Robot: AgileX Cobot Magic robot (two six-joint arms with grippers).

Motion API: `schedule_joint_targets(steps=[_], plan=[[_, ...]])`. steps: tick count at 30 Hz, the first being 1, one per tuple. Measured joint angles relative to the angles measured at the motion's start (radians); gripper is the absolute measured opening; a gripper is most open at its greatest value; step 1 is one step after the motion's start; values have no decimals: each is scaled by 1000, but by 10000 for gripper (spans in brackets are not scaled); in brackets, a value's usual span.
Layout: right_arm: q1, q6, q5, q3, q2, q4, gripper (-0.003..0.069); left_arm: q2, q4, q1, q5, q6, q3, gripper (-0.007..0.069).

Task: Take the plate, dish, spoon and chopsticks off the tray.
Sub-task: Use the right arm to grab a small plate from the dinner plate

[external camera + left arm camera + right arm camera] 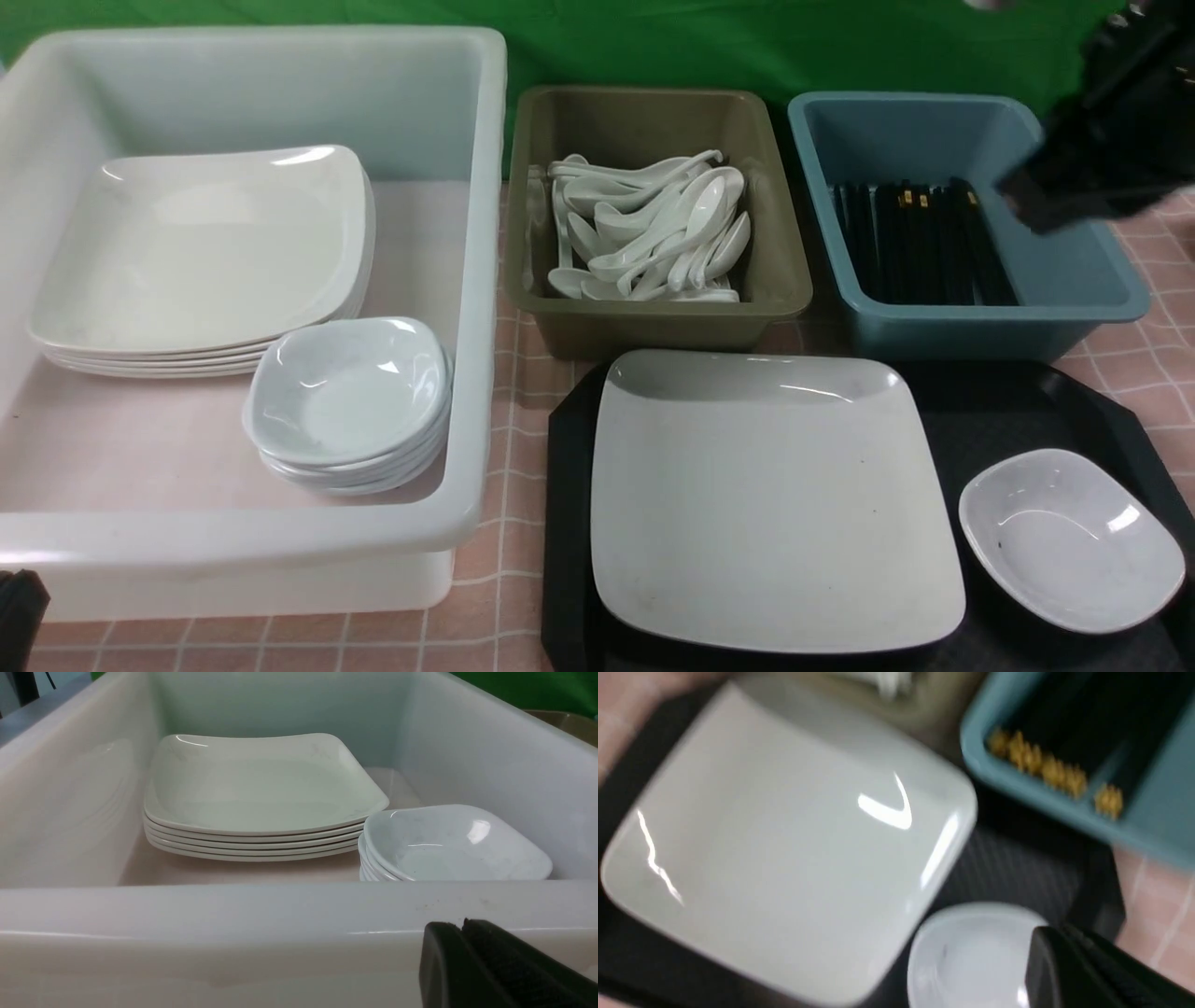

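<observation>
The large white plate [775, 504] lies on the black tray [569, 523], and the small white dish [1069, 541] sits beside it at the tray's right end. No spoon or chopsticks lie on the tray. My right gripper [1019, 201] is blurred above the blue tub's right side. In the right wrist view it [1045, 932] is shut and empty, with the dish [966, 956] and plate [784, 849] below it. My left gripper [460, 926] is shut and empty, low in front of the white tub's near wall [233, 919].
The white tub [471, 280] holds a stack of plates [201, 252] and a stack of dishes [350, 397]. Behind the tray, an olive tub [653, 322] holds several white spoons [653, 233] and a blue tub [990, 331] holds several black chopsticks [920, 243].
</observation>
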Motion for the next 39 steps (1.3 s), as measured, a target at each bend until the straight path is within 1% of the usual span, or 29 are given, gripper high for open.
schedule_joint_targets(steps=[1,2,4,5,7,9,10,11,12,13,14,15,16,17,18,19,20,23,24,28,33,39], plan=[[-1,20,0,9,-10,-2,30,0,0,0,0,0,0,21],[-2,82,0,63,-54,-3,30,0,0,0,0,0,0,21],[4,117,0,156,-106,11,30,0,0,0,0,0,0,21],[5,124,-1,176,-122,18,31,0,0,0,0,0,0,21],[13,143,-2,304,-174,41,46,0,0,0,0,0,0,21],[20,141,-2,358,-187,44,62,0,0,0,0,0,0,21],[33,132,-4,456,-196,46,101,0,0,0,0,0,0,21],[42,130,-6,500,-197,46,136,0,0,0,0,0,0,21],[47,130,-8,521,-197,49,153,0,0,0,0,0,0,21],[70,128,-26,608,-196,51,225,0,0,0,0,0,0,21],[70,127,-31,618,-196,52,235,0,0,0,0,0,0,21],[90,125,-77,683,-196,52,304,0,0,0,0,0,0,21],[94,123,-101,706,-196,47,323,0,0,0,0,0,0,21],[105,119,-169,753,-195,34,409,0,0,0,0,0,0,21],[107,117,-198,763,-194,22,437,0,0,0,0,0,0,21],[107,117,-205,765,-194,22,442,0,0,0,0,0,0,21],[107,117,-255,771,-189,-4,475,0,0,0,0,0,0,21],[107,104,-357,772,-160,-50,494,0,0,0,0,0,0,21],[107,104,-362,772,-160,-52,494,0,0,0,0,0,0,21],[107,40,-452,772,-69,-115,496,0,0,0,0,0,0,21],[107,26,-475,772,22,-201,496,0,0,0,0,0,0,21],[107,26,-510,772,119,-236,498,0,0,0,0,0,0,21]])
